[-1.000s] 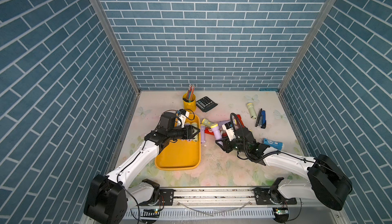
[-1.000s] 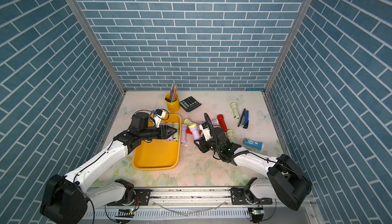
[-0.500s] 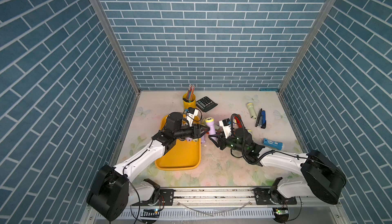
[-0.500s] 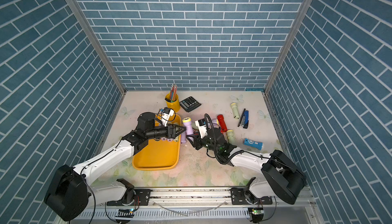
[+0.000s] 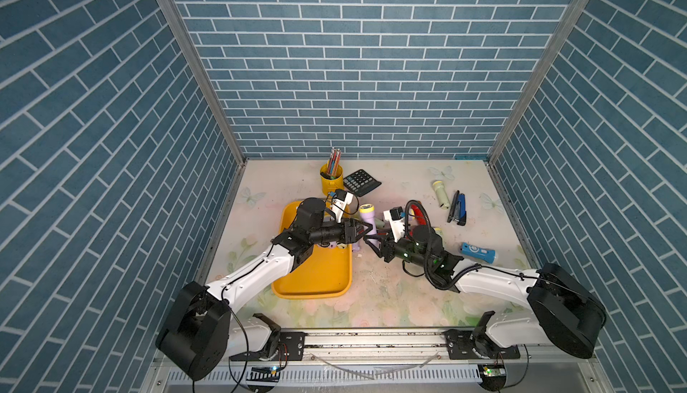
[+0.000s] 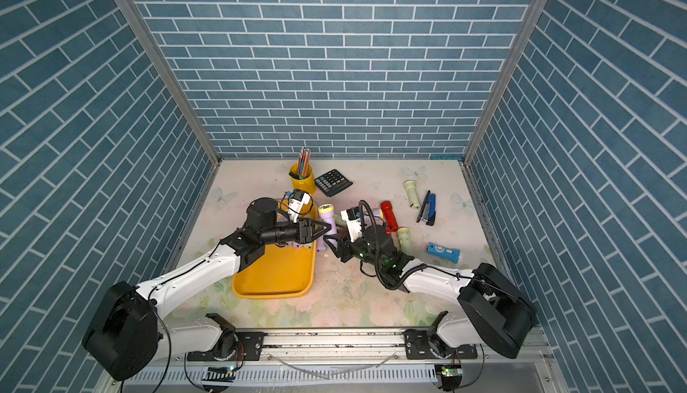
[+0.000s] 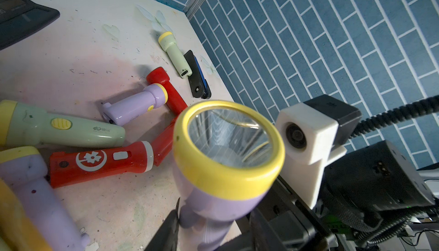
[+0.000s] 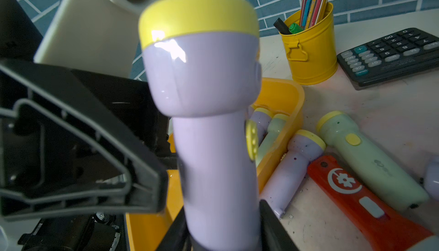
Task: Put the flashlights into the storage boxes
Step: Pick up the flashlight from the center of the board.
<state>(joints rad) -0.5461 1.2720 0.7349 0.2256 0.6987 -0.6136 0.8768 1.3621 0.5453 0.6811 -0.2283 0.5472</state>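
A lilac flashlight (image 5: 366,213) (image 8: 209,76) with a yellow head stands upright in the air at the right rim of the orange-yellow storage box (image 5: 316,279). My right gripper (image 5: 371,239) (image 8: 223,228) is shut on its handle from below. My left gripper (image 5: 366,229) (image 7: 206,233) reaches in from the box side. Its jaws straddle the same handle, and a thin gap shows beside the one finger (image 8: 147,185) I can see. Three flashlights (image 8: 266,124) lie in the box. Another lilac one (image 8: 292,166) lies just outside its wall.
Red (image 7: 102,162), green (image 7: 61,128) and lilac (image 7: 135,102) flashlights lie heaped behind my right arm. A green one (image 5: 440,194) and a stapler (image 5: 459,209) lie at the back right, a blue one (image 5: 477,259) at the right. Pencil cup (image 5: 331,183) and calculator (image 5: 361,182) stand behind the box.
My right gripper lifted the lilac flashlight from the heap and carried it left to the box rim. My left gripper swung right from over the box and closed in around the handle.
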